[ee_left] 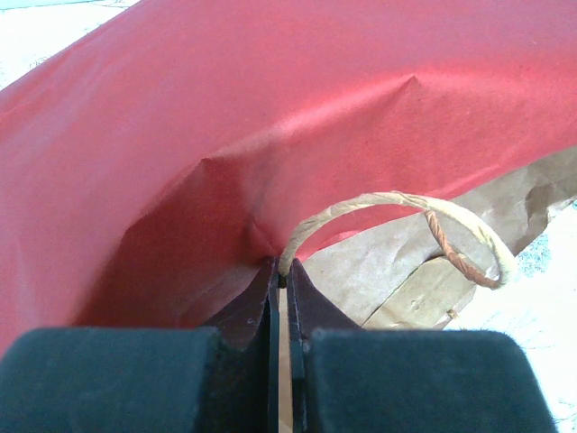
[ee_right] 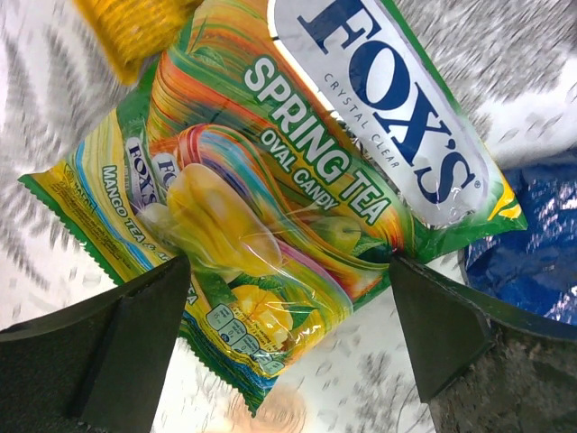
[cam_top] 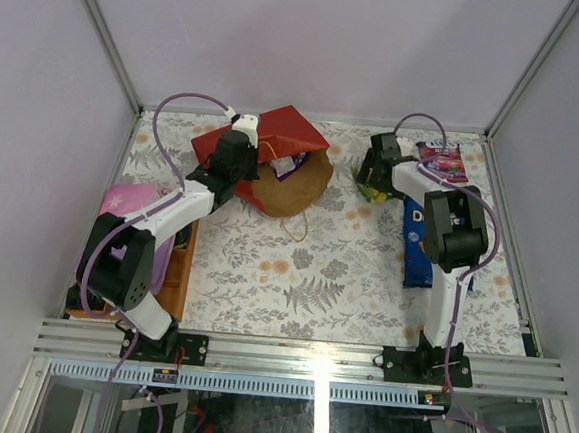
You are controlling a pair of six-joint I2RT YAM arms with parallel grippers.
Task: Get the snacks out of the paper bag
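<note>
The paper bag (cam_top: pixel 275 140) lies on its side at the back, red outside, with its brown mouth (cam_top: pixel 296 192) facing the front. A purple-white packet (cam_top: pixel 289 163) shows inside the mouth. My left gripper (cam_top: pixel 242 158) is shut on the bag's tan cord handle (ee_left: pixel 397 203) at the red rim (ee_left: pixel 225 153). My right gripper (ee_right: pixel 288 289) is open just above a green-yellow Fox's candy packet (ee_right: pixel 297 171), one finger on each side, at the back right (cam_top: pixel 375 188). A purple packet (cam_top: pixel 442 160) and the blue Doritos bag (cam_top: pixel 418 242) lie near the right arm.
An orange-yellow packet (ee_right: pixel 135 27) lies just beyond the Fox's packet. A flat pink item with stars (cam_top: pixel 130 202) rests on an orange tray (cam_top: pixel 180 268) at the left edge. The bag's second handle (cam_top: pixel 297 227) trails onto the floral cloth (cam_top: pixel 305 278).
</note>
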